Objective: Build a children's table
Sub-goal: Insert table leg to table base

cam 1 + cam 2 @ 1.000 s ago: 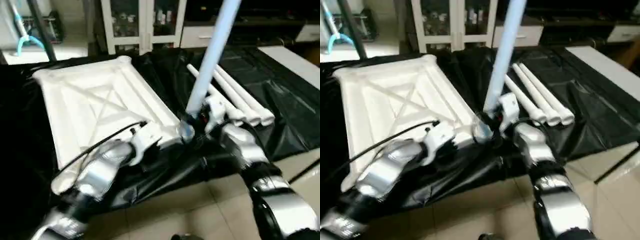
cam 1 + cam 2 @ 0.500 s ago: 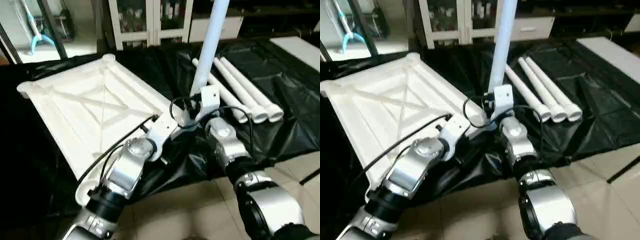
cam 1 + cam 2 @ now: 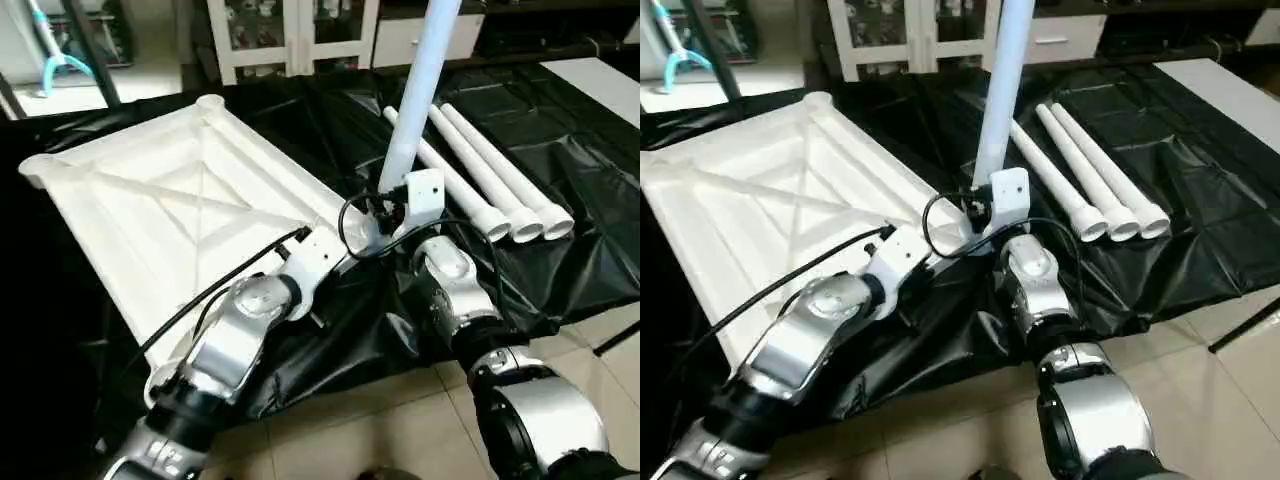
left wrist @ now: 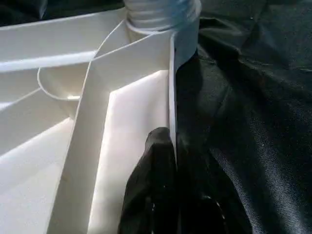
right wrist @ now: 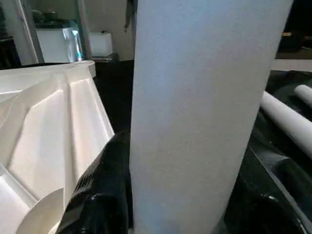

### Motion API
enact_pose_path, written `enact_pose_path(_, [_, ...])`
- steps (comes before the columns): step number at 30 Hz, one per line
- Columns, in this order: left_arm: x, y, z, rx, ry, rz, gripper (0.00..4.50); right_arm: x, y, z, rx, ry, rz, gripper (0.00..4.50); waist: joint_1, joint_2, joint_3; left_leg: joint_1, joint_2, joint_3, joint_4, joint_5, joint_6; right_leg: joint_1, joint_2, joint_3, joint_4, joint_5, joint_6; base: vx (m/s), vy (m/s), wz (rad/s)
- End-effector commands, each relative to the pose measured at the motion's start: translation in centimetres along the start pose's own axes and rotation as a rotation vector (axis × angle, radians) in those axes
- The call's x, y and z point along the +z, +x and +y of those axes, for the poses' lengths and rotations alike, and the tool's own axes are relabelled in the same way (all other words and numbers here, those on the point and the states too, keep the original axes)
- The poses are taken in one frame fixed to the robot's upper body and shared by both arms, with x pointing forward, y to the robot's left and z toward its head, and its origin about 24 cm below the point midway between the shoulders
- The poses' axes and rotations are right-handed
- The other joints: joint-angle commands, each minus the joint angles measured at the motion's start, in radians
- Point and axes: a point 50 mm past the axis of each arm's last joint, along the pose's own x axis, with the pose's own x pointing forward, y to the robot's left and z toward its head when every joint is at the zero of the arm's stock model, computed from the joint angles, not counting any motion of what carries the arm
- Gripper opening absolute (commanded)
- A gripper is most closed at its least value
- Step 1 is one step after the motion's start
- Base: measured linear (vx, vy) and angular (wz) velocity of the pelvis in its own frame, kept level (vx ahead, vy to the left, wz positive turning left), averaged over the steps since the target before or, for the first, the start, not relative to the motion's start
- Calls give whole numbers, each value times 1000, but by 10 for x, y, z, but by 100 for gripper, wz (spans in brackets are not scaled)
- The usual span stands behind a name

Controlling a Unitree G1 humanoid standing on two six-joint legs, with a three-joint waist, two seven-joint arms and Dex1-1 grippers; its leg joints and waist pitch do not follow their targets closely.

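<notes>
White plastic everywhere on this bench, all laid out on a black sheet. Starting at the left: the tabletop lies upside down, X-ribs facing up, which makes sense since the round corner sockets have to be reachable from above.

Moving along, the left gripper sits at the tabletop's near right edge with its fingers pinched shut on the thin rim wall. My guess is it's just there to pin the top so it doesn't skate around on that slippery sheet while a leg gets pushed in.

Right next to it, the right gripper has one leg clamped low down, fingers on either side of the tube, holding it nearly upright with a slight lean. The bottom end is at the near right corner socket, and from the left wrist's angle it looks like the tube end is already sitting in or on that socket. Can't tell how deep it's seated though. Gripping low probably gives it better control for pressing or twisting down.

Further right, the other three legs lie side by side on the sheet, touching each other, parked within easy reach of the right arm.
</notes>
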Motion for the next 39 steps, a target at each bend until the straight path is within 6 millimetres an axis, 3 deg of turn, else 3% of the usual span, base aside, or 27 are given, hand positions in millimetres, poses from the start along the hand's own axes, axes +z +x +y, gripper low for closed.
enact_pose_path(1, [0,-10,13,52,41,-9,0,-41,-26,-16,7,10,185,186,2,0,-55,-5,34,0,-61,-37,158,56,-52,48,-56,35,-292,0,0,0])
enact_pose_path(5, [0,-10,11,20,62,-28,0,-34,-25,-20,63,-14,171,186,4,-3,-57,-2,33,4,-54,27,191,56,-51,52,-49,80,-313,0,0,0])
enact_pose_path(9, [1,-11,9,-6,84,-42,0,-30,-24,-19,124,-24,161,186,7,-7,-58,-1,33,8,-50,38,209,55,-51,55,-46,74,-319,0,0,0])
enact_pose_path(14, [0,-14,5,-65,120,-67,0,-24,-21,-16,206,143,126,186,10,-6,-59,0,37,8,-49,31,221,54,-50,58,-43,69,-324,0,0,0])
enact_pose_path(18, [-5,-18,3,-111,160,-64,0,-20,-22,-20,248,241,113,186,12,-8,-61,3,37,8,-44,66,231,52,-48,58,-36,115,-339,0,0,0])
enact_pose_path(20, [-13,-21,3,-133,194,-45,0,-18,-26,-33,211,317,105,186,14,-6,-60,5,39,9,-46,44,222,50,-47,58,-38,87,-338,0,0,0])
enact_pose_path(23, [-16,-22,3,-137,202,-38,0,-17,-29,-43,179,388,101,186,16,-7,-57,11,44,12,-51,-4,162,48,-46,60,-42,46,-332,0,0,0])
enact_pose_path(25, [-17,-22,3,-139,206,-38,0,-19,-31,-46,170,441,114,186,17,-8,-57,14,43,13,-53,-20,137,47,-44,61,-44,44,-329,0,0,0])
enact_pose_path(26, [-17,-22,2,-142,209,-37,0,-20,-32,-48,163,476,125,186,17,-13,-58,13,42,13,-53,-27,128,49,-42,61,-44,47,-328,0,0,0])
enact_pose_path(32, [-18,-21,0,-154,221,-43,0,-19,-34,-56,88,627,120,186,20,-13,-59,17,39,13,-57,-43,103,54,-45,65,-45,54,-322,0,0,0])
enact_pose_path(33, [-18,-21,0,-154,222,-43,0,-19,-34,-57,75,643,119,186,25,-12,-65,20,40,15,-55,-48,106,53,-43,65,-44,67,-331,0,0,0])
enact_pose_path(35, [-19,-21,0,-157,225,-42,0,-18,-33,-61,38,697,110,186,27,-14,-65,13,40,14,-52,-8,108,54,-42,62,-37,99,-329,0,0,0])
enact_pose_path(39, [-20,-22,0,-164,229,-39,0,-17,-33,-66,-18,733,116,186,29,-12,-68,15,38,16,-48,20,116,54,-44,62,-35,108,-333,0,0,0])
